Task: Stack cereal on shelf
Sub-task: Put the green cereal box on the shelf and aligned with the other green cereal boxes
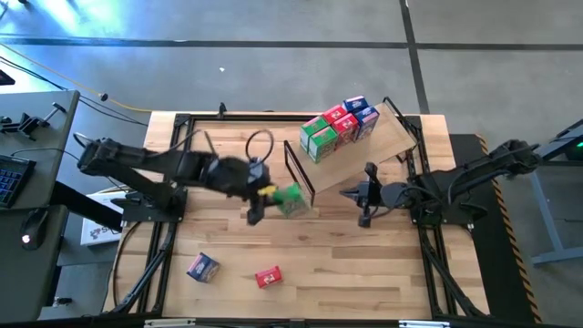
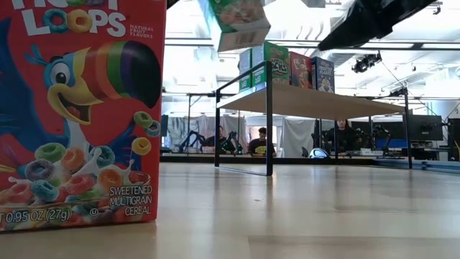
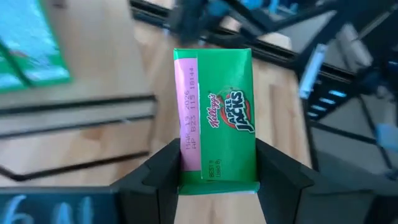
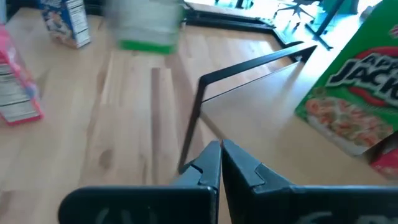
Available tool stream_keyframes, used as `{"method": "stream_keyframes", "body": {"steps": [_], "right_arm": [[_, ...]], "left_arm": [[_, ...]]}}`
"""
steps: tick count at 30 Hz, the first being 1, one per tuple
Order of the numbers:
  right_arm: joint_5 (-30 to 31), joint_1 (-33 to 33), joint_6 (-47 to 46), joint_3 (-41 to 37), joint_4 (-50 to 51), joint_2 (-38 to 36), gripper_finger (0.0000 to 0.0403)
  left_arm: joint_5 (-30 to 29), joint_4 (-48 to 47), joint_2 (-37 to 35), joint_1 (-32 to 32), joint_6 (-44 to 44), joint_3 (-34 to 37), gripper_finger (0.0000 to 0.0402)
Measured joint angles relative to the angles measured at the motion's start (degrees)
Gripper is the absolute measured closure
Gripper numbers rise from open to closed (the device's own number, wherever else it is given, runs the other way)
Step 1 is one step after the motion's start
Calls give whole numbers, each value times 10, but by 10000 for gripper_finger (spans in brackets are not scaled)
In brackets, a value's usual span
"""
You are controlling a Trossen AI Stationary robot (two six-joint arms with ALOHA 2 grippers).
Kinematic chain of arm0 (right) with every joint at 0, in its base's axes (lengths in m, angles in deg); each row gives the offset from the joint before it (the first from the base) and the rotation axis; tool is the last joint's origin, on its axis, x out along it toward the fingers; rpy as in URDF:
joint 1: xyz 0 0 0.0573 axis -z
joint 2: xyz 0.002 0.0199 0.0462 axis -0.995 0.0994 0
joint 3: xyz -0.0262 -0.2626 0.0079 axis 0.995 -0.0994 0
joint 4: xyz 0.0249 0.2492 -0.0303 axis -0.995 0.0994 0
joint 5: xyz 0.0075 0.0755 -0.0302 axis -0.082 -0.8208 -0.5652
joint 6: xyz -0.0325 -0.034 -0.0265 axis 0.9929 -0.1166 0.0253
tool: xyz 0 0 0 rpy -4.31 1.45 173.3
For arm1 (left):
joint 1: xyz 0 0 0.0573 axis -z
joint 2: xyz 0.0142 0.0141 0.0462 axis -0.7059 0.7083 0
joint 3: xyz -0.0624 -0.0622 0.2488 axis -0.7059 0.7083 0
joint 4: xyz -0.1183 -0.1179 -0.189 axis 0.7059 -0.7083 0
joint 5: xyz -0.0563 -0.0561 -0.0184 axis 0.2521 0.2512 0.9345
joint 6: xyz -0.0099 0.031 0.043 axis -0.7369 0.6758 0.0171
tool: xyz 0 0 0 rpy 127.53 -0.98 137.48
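Observation:
My left gripper is shut on a green cereal box, held in the air near the table's middle, just left of the shelf. The low view shows that box high above the tabletop. The shelf, a tilted wooden board on a black wire frame, carries green, red and blue cereal boxes. A blue box and a red box lie on the table near its front edge. My right gripper hangs shut and empty before the shelf. My left gripper pinches the green box's two opposite broad faces between its two fingers, at the end of the box nearest the wrist. The fingers come from the table's left, slanting down. The box reaches on past the fingertips and is lifted clear of the table.
The red box stands close to the low camera and fills that view's left. The shelf's wire frame stands just ahead of my right gripper. Bare wood lies between the two loose boxes and the shelf. People sit in the room beyond the table.

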Motion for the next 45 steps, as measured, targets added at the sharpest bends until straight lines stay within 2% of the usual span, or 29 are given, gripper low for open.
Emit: {"method": "stream_keyframes", "body": {"steps": [3,9,20,29,45], "right_arm": [[7,-16,-25,0,7,0,402],[11,-42,-63,0,20,0,402],[13,-59,-82,0,30,0,402],[14,-59,-80,0,33,0,402],[-1,-59,-81,0,37,0,402]], "left_arm": [[0,-49,28,-33,22,-66,247],[0,-70,102,-85,45,-161,247],[-2,-93,241,-113,89,-304,247],[-38,-119,286,-120,89,-320,237],[-47,-99,287,-120,115,-321,150]]}}
